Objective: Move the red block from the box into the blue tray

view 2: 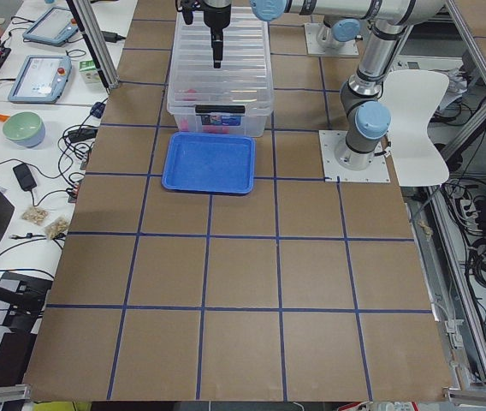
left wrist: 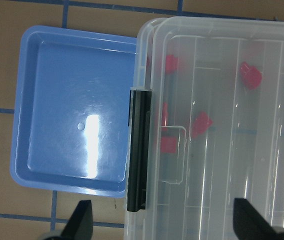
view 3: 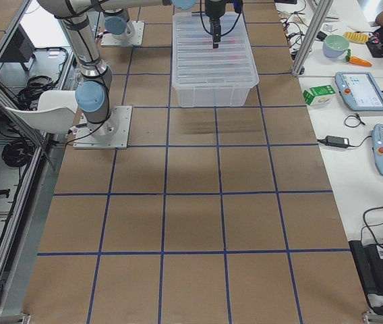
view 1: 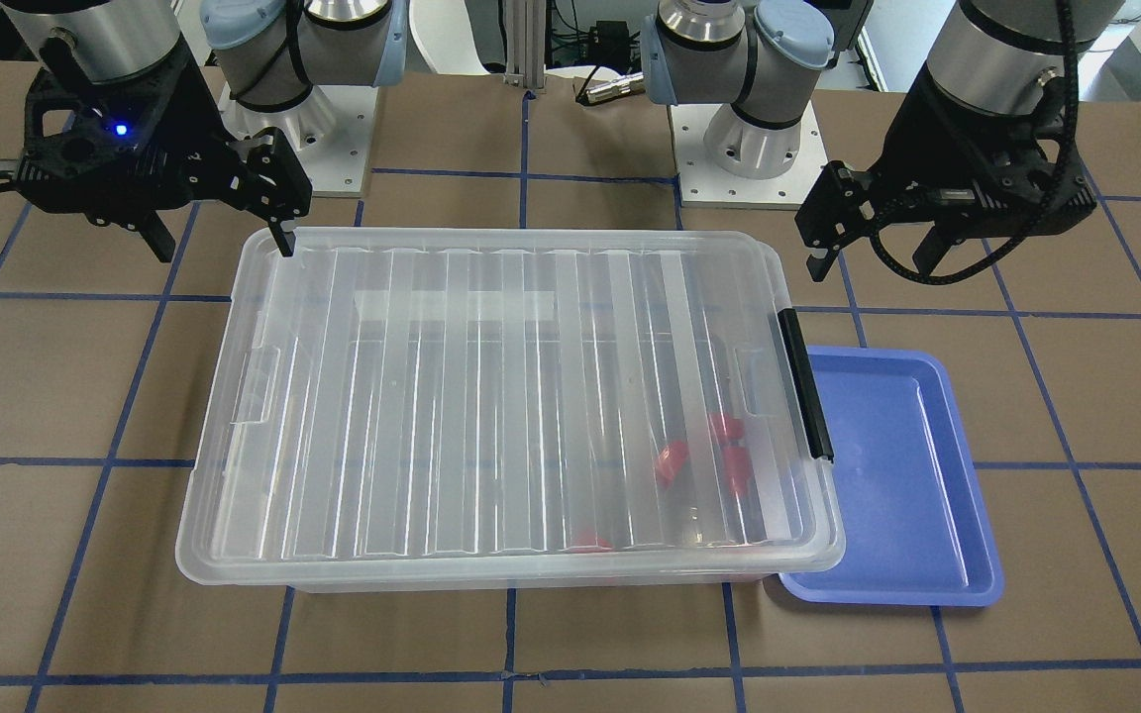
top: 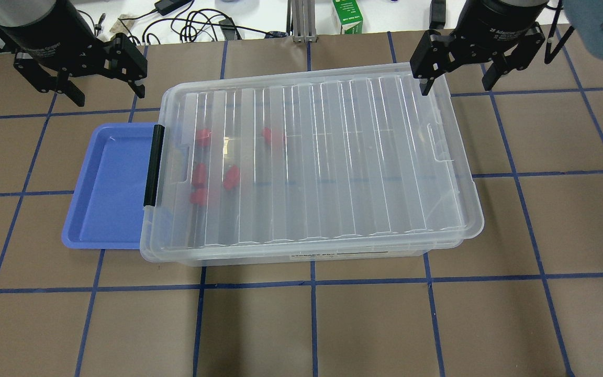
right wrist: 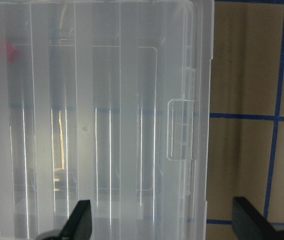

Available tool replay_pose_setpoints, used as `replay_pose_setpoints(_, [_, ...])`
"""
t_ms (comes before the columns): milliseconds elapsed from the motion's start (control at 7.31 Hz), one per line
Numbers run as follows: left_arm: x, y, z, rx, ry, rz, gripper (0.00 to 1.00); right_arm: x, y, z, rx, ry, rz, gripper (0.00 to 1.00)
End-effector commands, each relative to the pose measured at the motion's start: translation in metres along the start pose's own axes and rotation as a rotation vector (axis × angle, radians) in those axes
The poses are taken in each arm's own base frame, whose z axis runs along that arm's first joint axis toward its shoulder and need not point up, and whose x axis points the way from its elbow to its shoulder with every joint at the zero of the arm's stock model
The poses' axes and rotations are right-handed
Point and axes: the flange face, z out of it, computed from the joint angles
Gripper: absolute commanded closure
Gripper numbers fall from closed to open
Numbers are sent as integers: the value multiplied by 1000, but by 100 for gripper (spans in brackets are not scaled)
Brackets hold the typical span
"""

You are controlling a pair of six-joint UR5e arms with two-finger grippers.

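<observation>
The box [top: 333, 157] is a clear bin with its ribbed lid closed and a black latch bar [top: 153, 165] on the short side facing the blue tray [top: 108, 199]. Several red blocks [top: 231, 178] lie inside near that end, seen through the lid, also in the left wrist view [left wrist: 201, 124]. The tray is empty and touches the box. My left gripper [top: 108, 93] is open and empty, above the table behind the tray. My right gripper [top: 457, 84] is open and empty over the box's right end. The box's unlatched end shows in the right wrist view [right wrist: 132, 125].
The brown table has a blue tape grid. The two arm bases [view 1: 293, 129] [view 1: 749, 139] stand behind the box. A green carton [top: 347, 15] and cables lie beyond the table's far edge.
</observation>
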Motion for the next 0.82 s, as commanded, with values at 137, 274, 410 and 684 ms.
replay_pose_setpoints(137, [-1,-1,1,0,-1,-2,0,0,-1,1,0,2,-1,0])
replay_pose_setpoints(274, [0,-1,1,0,1,-1,0,1,-4,9,-2,5,-13,0])
replay_pose_setpoints(410, [0,-1,1,0,-1,1,0,10,-6,27,-33,11,-87,0])
replay_pose_setpoints(684, [0,-1,1,0,1,-1,0,54,-15,89,-44,11,-70,0])
